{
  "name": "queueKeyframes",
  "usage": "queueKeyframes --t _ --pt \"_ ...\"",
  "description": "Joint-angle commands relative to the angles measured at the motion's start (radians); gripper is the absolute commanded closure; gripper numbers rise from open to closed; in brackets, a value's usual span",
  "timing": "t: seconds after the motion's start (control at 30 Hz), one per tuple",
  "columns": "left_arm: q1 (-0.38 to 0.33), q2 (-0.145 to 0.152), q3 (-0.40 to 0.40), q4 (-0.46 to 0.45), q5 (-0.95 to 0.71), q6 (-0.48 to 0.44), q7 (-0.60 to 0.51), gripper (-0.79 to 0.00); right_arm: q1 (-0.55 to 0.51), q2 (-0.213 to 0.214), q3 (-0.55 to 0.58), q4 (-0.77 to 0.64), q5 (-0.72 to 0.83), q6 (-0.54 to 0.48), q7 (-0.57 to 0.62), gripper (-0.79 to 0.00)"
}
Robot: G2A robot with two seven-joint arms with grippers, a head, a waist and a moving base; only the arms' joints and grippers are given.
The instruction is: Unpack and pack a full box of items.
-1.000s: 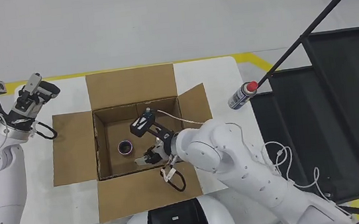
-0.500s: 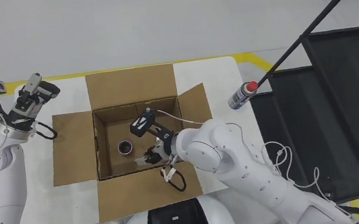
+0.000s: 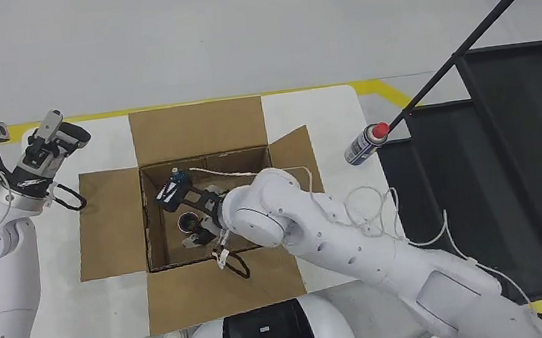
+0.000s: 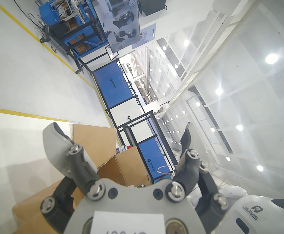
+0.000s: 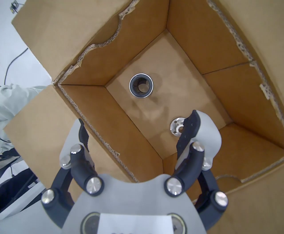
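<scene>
The white table (image 3: pixel 330 112) is carrying an open cardboard box (image 3: pixel 198 129). The right gripper (image 5: pixel 137 121) is hanging inside the box with its fingers spread and nothing between them. The left gripper (image 4: pixel 121 129) is hovering left of the box, likewise spread and holding nothing. A dark ring (image 5: pixel 141 85) and a small metal disc (image 5: pixel 175 126) are lying apart on the box floor.

One box (image 3: pixel 196 127), one ring (image 5: pixel 132 86), one flange (image 5: pixel 176 126), one can (image 3: pixel 364 144).

box (image 5: pixel 93 104) top open, walls all round | floor obstacles: black ring (image 5: pixel 141 85), silver flange (image 5: pixel 176 127), apart, gap between
</scene>
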Motion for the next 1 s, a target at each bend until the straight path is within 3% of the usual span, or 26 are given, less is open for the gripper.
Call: queueKeyframes --t 0.0,0.27,0.9,0.93,0.97 --pt "0.0 0.0 0.0 0.0 0.0 0.0 0.0 -0.785 0.049 -0.029 -0.055 0.075 0.019 -0.001 -0.01 -0.785" --pt "0.0 0.0 0.0 0.0 0.0 0.0 0.0 -0.785 0.138 -0.129 -0.193 0.328 0.032 0.012 -0.082 -0.785" --pt "0.0 0.0 0.0 0.0 0.0 0.0 0.0 -0.785 0.216 -0.29 -0.254 0.684 0.075 0.0 -0.189 -0.785" --pt "0.0 0.0 0.0 0.0 0.0 0.0 0.0 -0.785 0.219 -0.296 -0.255 0.697 0.076 -0.003 -0.191 -0.77" --pt "0.0 0.0 0.0 0.0 0.0 0.0 0.0 -0.785 0.223 -0.303 -0.26 0.711 0.066 0.0 -0.188 -0.563"
